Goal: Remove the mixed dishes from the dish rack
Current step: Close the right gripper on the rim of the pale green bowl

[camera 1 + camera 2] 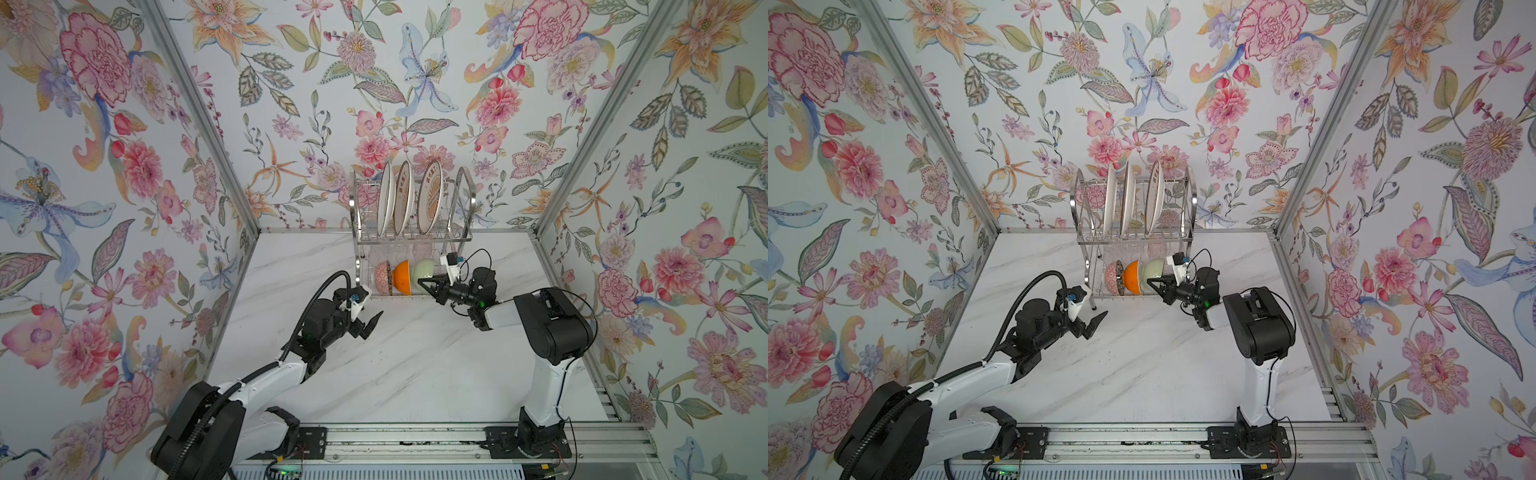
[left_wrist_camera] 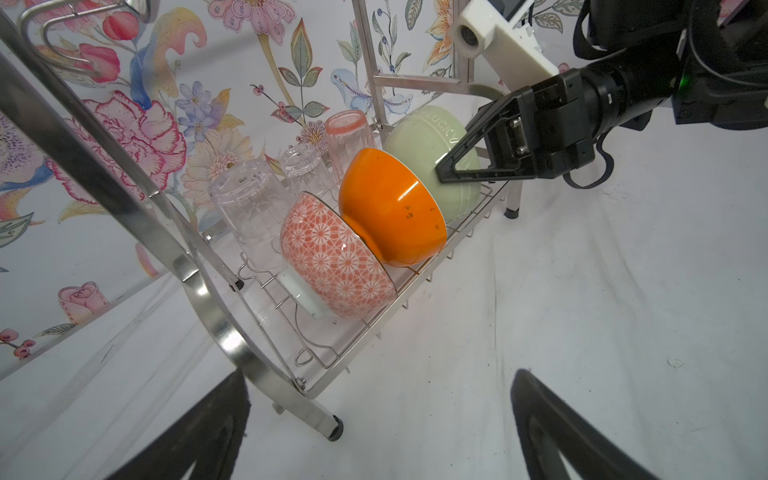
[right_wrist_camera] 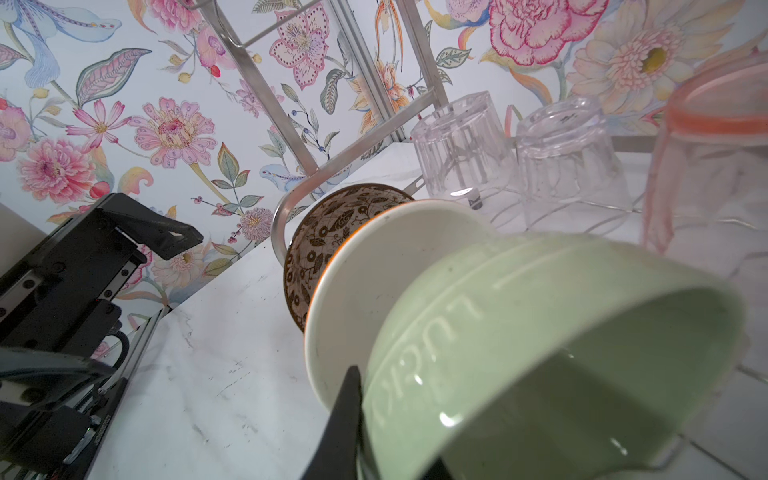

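The dish rack (image 1: 415, 240) stands at the back of the table. Three plates (image 1: 409, 197) stand upright on its upper shelf. On the lower shelf, a patterned bowl (image 2: 336, 262), an orange bowl (image 2: 390, 208) and a pale green bowl (image 2: 419, 133) lean on edge in a row. Behind them stand two clear cups (image 2: 249, 208) and a pink-tinted cup (image 2: 347, 137), upside down. My right gripper (image 3: 390, 415) is shut on the green bowl's (image 3: 540, 324) rim, one finger outside the wall and one inside. My left gripper (image 2: 380, 374) hangs open and empty just before the rack's front left leg (image 2: 332, 430).
White marble tabletop (image 1: 415, 365) spreads in front of the rack. Floral walls close in the back and both sides. A metal rail (image 1: 415, 440) carrying both arm bases runs along the front edge.
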Available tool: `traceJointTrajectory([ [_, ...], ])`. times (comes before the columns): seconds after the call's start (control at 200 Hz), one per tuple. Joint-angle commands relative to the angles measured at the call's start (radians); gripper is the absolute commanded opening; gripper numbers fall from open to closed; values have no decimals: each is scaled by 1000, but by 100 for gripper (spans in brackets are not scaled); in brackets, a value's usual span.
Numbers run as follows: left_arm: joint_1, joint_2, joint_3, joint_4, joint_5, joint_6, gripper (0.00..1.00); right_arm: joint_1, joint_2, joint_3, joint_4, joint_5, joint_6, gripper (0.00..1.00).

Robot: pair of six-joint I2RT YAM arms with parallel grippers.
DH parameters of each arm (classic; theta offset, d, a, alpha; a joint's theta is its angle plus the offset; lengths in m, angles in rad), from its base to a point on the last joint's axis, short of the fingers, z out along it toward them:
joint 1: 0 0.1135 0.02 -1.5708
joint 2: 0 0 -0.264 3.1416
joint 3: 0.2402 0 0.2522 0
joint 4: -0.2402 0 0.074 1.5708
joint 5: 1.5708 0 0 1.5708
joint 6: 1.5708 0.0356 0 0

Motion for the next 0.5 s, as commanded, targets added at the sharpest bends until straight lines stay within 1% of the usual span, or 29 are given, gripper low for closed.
traceJointTrajectory([
  [0.0, -14, 7, 28, 22, -19, 10, 99, -16, 9, 32, 130, 14, -2, 6],
  [0.145, -14, 10, 28, 24, -21, 9, 99, -19, 14, 44, 148, 13, 7, 0],
  [0.495, -16, 23, 34, 32, -21, 9, 99, -21, 43, 46, 279, 26, 110, 0],
])
